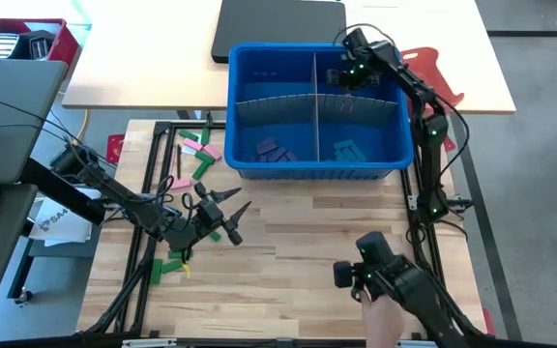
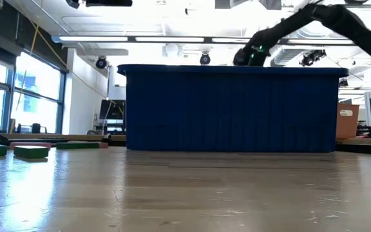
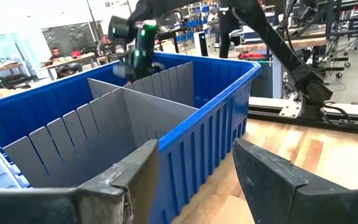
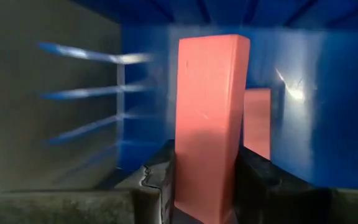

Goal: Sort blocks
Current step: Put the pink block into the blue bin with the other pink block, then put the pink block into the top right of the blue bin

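At the near edge of the wooden table [image 1: 298, 261], a person's hand [image 1: 383, 314] rests beside a dark piece of equipment [image 1: 395, 280] whose nature cannot be told. Further in on the left, the left gripper [image 1: 228, 215] hovers high over the boards with its fingers spread and nothing between them, waiting by a pair of green blocks [image 1: 167, 266] near the table's left edge. Beyond it, a loose scatter of pink and green blocks [image 1: 197, 155] lies just left of the blue bin [image 1: 317, 172], still unsorted. The bin is split into four compartments by a grey divider [image 1: 315, 97]; purple blocks [image 1: 271, 151] lie in its near-left compartment and teal-blue blocks [image 1: 348, 150] in its near-right one. Farthest in, the right gripper [image 4: 207, 186] reaches down into the far-right compartment, its fingers pinching a pink block [image 4: 209, 118] held upright above a second pink block on the blue bin floor. The step in hand appears to be the drop of this pink block into its own compartment; the next move likely calls for the fingers to part so the piece falls clear, then for the arm to lift straight out, since divider and bin walls hem it in closely. Beyond the bin, a red cut-out sheet [image 1: 433, 70] and a black mat [image 1: 278, 29] lie on the pale far table [image 1: 143, 68].
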You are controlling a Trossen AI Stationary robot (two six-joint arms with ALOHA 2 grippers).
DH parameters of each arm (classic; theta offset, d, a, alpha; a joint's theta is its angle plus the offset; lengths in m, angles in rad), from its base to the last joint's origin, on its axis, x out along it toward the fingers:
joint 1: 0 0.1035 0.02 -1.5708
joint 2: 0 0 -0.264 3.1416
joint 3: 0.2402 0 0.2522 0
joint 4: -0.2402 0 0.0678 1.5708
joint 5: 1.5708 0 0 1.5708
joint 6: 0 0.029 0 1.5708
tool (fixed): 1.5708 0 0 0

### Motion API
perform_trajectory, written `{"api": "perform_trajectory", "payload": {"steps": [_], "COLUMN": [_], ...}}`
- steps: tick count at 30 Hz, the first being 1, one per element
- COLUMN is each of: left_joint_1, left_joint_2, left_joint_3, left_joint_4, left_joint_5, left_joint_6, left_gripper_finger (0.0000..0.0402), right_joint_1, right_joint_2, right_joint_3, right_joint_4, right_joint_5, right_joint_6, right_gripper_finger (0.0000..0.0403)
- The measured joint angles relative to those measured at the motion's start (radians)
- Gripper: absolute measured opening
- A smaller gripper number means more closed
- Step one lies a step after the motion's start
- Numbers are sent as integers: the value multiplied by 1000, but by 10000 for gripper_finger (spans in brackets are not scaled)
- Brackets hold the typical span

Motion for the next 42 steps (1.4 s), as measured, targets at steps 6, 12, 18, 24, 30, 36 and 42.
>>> {"api": "perform_trajectory", "payload": {"steps": [6, 12, 18, 24, 30, 36, 42], "left_joint_1": [0, -3, -5, -5, -5, -15, -59], "left_joint_2": [0, 0, 0, 0, 0, -6, -64], "left_joint_3": [0, 0, 0, 0, 0, 0, 0], "left_joint_4": [1, 1, 2, 1, 2, 16, 32], "left_joint_5": [0, 0, 0, 0, 0, 41, 89], "left_joint_6": [0, -20, -27, -33, -34, -23, 4], "left_gripper_finger": [200, 200, 200, 200, 200, 200, 200], "right_joint_1": [3, 3, 0, 0, 2, 9, 54], "right_joint_2": [53, 72, 74, 73, 71, -12, -183], "right_joint_3": [0, -55, -140, -208, -203, -167, -164], "right_joint_4": [-36, -52, -22, 23, 36, 57, 74], "right_joint_5": [26, 57, 67, 75, 77, 82, 194], "right_joint_6": [-18, -25, -23, -27, -75, -130, -232], "right_gripper_finger": [103, 103, 103, 123, 170, 176, 178]}}
